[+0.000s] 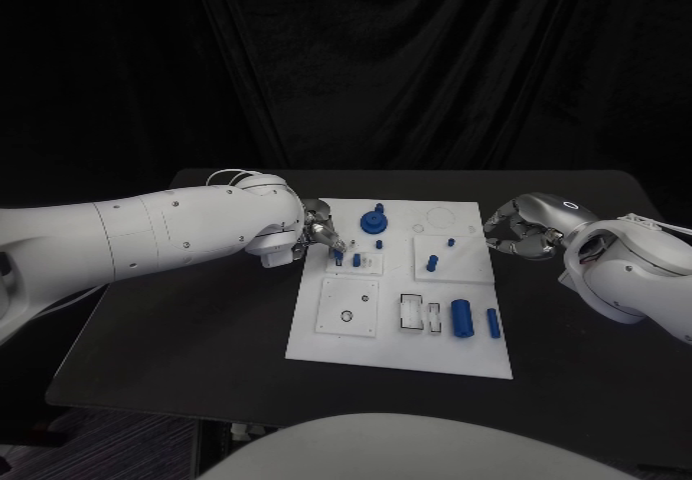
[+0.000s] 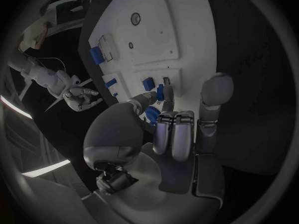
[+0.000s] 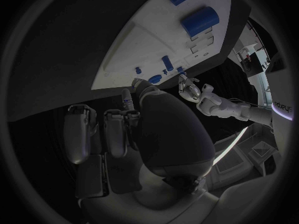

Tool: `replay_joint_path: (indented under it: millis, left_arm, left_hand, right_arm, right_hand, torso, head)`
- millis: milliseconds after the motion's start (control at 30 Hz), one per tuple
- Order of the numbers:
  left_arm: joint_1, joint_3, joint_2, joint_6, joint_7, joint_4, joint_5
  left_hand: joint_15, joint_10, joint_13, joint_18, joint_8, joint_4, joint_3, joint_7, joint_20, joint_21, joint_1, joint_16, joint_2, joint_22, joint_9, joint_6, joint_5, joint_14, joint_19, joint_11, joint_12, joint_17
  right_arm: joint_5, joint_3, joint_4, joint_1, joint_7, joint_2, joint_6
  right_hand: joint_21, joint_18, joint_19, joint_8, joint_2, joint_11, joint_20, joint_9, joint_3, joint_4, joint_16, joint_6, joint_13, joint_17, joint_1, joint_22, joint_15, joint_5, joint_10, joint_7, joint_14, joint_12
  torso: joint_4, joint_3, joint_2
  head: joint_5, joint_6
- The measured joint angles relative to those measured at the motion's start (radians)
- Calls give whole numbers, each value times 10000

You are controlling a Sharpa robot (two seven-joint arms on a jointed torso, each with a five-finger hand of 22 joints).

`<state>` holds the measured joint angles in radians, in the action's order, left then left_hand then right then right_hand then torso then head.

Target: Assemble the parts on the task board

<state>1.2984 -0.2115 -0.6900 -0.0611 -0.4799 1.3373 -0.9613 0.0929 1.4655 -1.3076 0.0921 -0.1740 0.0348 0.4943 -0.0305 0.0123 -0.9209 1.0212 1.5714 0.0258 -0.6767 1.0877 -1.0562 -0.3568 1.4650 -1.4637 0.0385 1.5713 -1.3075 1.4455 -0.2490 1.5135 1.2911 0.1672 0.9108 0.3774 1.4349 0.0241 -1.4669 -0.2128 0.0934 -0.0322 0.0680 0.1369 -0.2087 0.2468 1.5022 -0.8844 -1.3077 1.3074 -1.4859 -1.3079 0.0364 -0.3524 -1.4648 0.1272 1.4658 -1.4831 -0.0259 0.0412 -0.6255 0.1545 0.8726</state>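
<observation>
The task board [image 1: 378, 345] lies flat at the middle of the black counter [image 1: 188, 340]. On its far part stands a round blue part with a knob [image 1: 374, 220]. Small blue pegs [image 1: 356, 260] stand in a raised oblong block near the board's left edge. A blue cylinder [image 1: 462, 317] and a slimmer blue pin [image 1: 493, 321] lie on the board's near right portion.

The left hand [image 1: 320, 232] is over the board's far left edge, fingertips [image 2: 167, 92] down at the peg block and touching a blue peg; whether it actually grips the peg cannot be told.

The right hand [image 1: 522, 232] sits just off the board's right edge, fingers curled inward with nothing in them.
</observation>
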Motion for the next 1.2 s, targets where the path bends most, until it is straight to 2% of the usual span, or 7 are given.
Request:
replay_joint_path:
  millis: [67,200,667,1200]
  left_arm:
    - [-23,0,-1,79,52,-6,0]
    - [-70,0,-1,216,145,-9,0]
    - [-377,21,-9,489,316,-18,4]
    - [-434,28,-105,548,323,35,10]
  left_hand:
    - [0,0,0,88,0,0,0,0,0,0,0,0,0,20,0,0,5,0,0,0,0,0]
    - [0,0,0,86,0,41,-40,0,0,54,0,0,0,90,0,0,86,0,0,0,0,0]
    - [-1,0,0,83,-1,97,-42,-1,0,117,-1,0,1,131,28,1,189,0,0,-1,0,0]
    - [-2,0,0,81,0,97,-42,-2,1,117,-3,0,2,94,33,3,209,0,-1,-1,0,0]
  right_arm:
    - [0,0,8,-1,0,16,-2]
    - [0,0,14,-1,4,49,-6]
    - [0,0,86,-2,27,160,-22]
    - [0,1,110,-2,54,180,-39]
  right_hand:
    - [0,0,0,0,0,0,0,0,0,0,0,0,1,0,0,0,0,0,0,0,0,0]
    - [0,0,0,0,0,0,0,0,0,0,0,0,1,0,0,1,0,0,0,0,0,0]
    - [0,0,0,0,0,0,0,0,0,0,0,0,2,0,0,2,0,1,0,0,0,0]
    - [0,0,0,0,1,0,0,0,0,0,0,0,3,0,1,3,0,1,0,0,0,0]
  torso:
    - [0,0,-6]
    - [0,1,-17]
    - [8,6,-11]
    - [1,8,2]
  head:
    - [3,0]
    - [4,0]
    - [-26,0]
    - [-24,0]
